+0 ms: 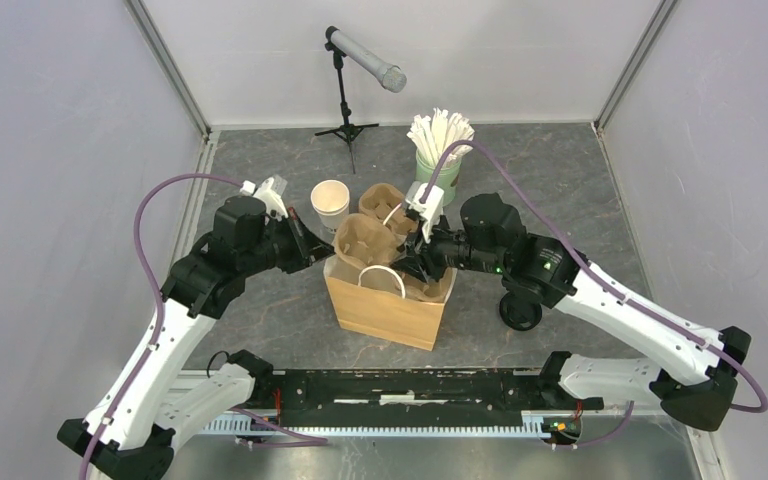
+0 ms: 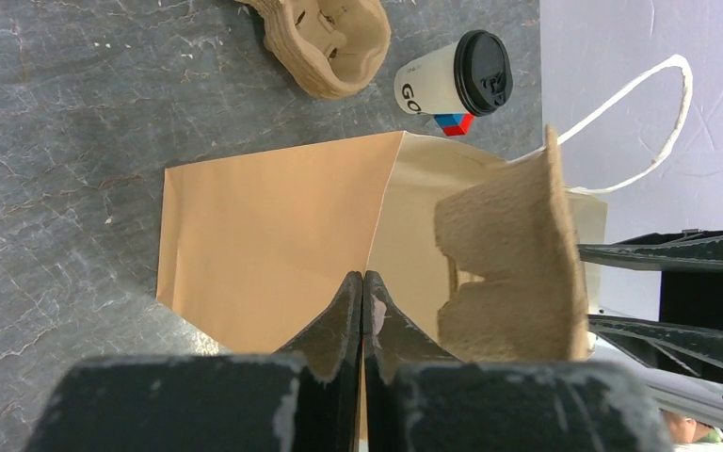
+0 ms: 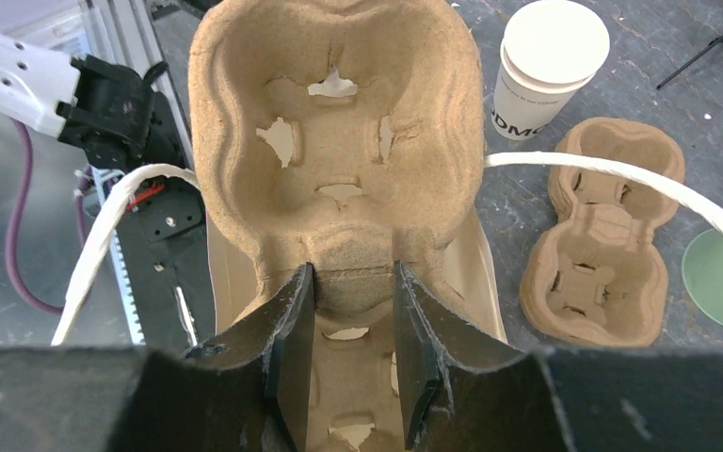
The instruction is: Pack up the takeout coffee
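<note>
The takeout coffee [image 2: 457,80], a white printed cup with a black lid, stands on the table beyond the brown paper bag [image 2: 273,235]; from above its black lid [image 1: 520,312] shows right of the bag [image 1: 385,310]. My left gripper [image 2: 363,275] is shut on the bag's left rim, at the corner fold. My right gripper [image 3: 353,268] is shut on the middle ridge of a brown pulp cup carrier [image 3: 339,122], which is tilted over the bag's open mouth with its lower end inside. In the top view the carrier [image 1: 365,240] sits between both grippers.
More pulp carriers [image 1: 385,205] lie behind the bag, beside a stack of lidless white cups [image 1: 330,208]. A green holder of white straws [image 1: 440,150] and a microphone stand [image 1: 348,90] are at the back. The bag's white rope handles [image 3: 621,179] stick up. A small red-and-blue block [image 2: 454,123] sits by the coffee.
</note>
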Robot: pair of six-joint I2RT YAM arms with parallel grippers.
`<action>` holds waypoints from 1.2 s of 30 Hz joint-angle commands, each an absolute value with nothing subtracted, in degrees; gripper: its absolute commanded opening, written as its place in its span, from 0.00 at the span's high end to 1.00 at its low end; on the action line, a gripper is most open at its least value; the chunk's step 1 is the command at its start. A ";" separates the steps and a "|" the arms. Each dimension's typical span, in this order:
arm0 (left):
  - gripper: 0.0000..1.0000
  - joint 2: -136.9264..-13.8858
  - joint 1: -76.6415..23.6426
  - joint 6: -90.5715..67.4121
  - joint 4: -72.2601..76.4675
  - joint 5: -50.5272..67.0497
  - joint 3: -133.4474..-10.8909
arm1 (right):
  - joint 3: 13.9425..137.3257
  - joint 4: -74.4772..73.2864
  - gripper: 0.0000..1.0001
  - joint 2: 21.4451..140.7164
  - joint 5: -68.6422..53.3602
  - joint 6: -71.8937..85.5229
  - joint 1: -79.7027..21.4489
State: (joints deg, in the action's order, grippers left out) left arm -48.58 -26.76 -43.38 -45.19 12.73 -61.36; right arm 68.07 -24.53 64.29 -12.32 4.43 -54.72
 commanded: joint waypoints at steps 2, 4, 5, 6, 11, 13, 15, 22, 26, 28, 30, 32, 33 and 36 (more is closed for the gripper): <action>0.98 -47.68 -26.82 -41.19 -41.69 14.53 -61.46 | 68.15 -26.20 0.63 64.34 -8.18 -1.74 -56.74; 0.98 -47.77 -26.81 -40.70 -40.96 15.82 -61.33 | 67.95 -27.18 0.63 64.62 -7.14 -2.82 -57.40; 0.98 -47.81 -26.82 -40.61 -40.87 16.18 -61.17 | 68.01 -27.73 0.63 64.86 -6.42 -3.25 -57.78; 0.98 -47.91 -26.81 -40.48 -40.94 16.62 -61.14 | 67.94 -28.22 0.63 65.12 -5.59 -3.64 -58.18; 0.98 -47.93 -26.81 -40.08 -41.13 17.30 -60.91 | 67.53 -28.64 0.64 65.65 -2.41 -4.79 -59.61; 0.98 -47.96 -26.81 -39.83 -41.18 17.36 -60.99 | 67.52 -28.66 0.63 65.91 -1.88 -5.09 -59.92; 0.98 -48.07 -26.81 -39.62 -41.12 17.93 -61.08 | 67.35 -28.66 0.63 66.25 -1.63 -5.27 -60.23; 0.98 -48.66 -26.81 -38.98 -41.39 19.03 -61.16 | 66.21 -28.02 0.63 67.61 -1.15 -5.86 -60.93; 0.97 -48.69 -26.85 -38.40 -42.68 17.61 -61.52 | 66.27 -28.97 0.64 67.86 -0.47 -6.02 -61.15; 0.98 -48.65 -26.81 -38.24 -42.79 17.39 -61.61 | 65.85 -29.49 0.64 67.33 -0.35 -6.20 -61.26; 0.98 -48.51 -26.82 -38.02 -42.89 17.22 -61.85 | 65.84 -30.54 0.64 66.79 -0.35 -6.48 -61.26; 0.98 -48.58 -26.81 -37.80 -43.04 17.15 -62.05 | 65.79 -31.47 0.64 66.49 0.96 -6.83 -61.30; 0.98 -48.68 -26.83 -37.70 -43.11 17.16 -62.05 | 65.72 -31.91 0.64 66.45 1.17 -7.01 -61.39; 0.98 -48.78 -26.86 -37.28 -43.29 17.14 -62.05 | 65.07 -32.30 0.64 66.59 1.46 -7.29 -61.44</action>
State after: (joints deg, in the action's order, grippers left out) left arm -48.82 -26.76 -40.40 -44.05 16.78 -60.97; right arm 66.02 -30.57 67.57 -0.54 -6.04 -61.14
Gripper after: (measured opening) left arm 0.033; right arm 0.374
